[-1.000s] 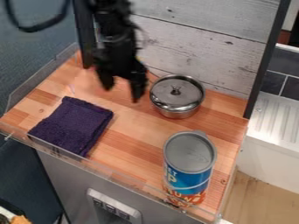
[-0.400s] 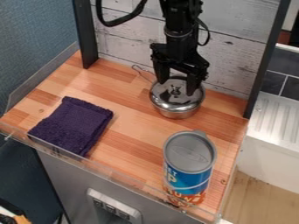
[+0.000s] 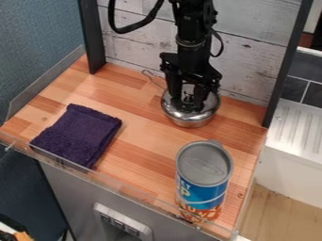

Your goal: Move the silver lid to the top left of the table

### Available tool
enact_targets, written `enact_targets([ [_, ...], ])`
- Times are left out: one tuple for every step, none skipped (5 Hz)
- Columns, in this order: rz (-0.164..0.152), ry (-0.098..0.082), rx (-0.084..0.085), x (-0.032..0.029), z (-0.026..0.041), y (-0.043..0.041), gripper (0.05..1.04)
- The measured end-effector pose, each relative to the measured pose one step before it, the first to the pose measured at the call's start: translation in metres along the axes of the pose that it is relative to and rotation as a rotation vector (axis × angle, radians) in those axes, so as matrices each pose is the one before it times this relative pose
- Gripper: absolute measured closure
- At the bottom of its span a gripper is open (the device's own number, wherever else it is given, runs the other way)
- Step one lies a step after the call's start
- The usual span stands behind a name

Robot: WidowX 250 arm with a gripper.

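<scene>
Silver lid [image 3: 210, 101] sits on a small metal pot [image 3: 192, 123] at the upper right of a wooden desk [image 3: 141, 115]. Black robot hand [image 3: 187, 105] is down at the lid's knob [image 3: 187, 98]; cannot tell whether it grips. The task seems at the grasping stage, with lifting, carrying to the top left and setting down left to do

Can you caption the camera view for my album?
Robot claw at the silver lid on its pot, near a purple cloth.

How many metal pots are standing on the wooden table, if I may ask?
1: the pot stands near the back wall, the silver lid on it, beneath the hand.
</scene>
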State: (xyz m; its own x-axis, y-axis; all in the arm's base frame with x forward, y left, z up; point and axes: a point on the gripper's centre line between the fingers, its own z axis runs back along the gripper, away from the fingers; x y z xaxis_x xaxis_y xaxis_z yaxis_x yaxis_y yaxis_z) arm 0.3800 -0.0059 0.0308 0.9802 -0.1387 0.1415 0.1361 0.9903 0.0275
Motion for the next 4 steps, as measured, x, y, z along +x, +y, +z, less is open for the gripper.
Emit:
enact_targets([
  [-0.0072, 0.0059, -0.0028, 0.00047, 0.00176, 0.00031, 0.733],
  [0.0046, -0.0184, -0.0218, 0.00776, 0.00665, 0.00003, 0.804],
  [0.0408, -0.0186, -0.0118, 0.0032, 0.00742, 0.0133, 0.805],
  [0.0821, -0.0869, 0.038, 0.00512, 0.03446, 0.03106, 0.805],
])
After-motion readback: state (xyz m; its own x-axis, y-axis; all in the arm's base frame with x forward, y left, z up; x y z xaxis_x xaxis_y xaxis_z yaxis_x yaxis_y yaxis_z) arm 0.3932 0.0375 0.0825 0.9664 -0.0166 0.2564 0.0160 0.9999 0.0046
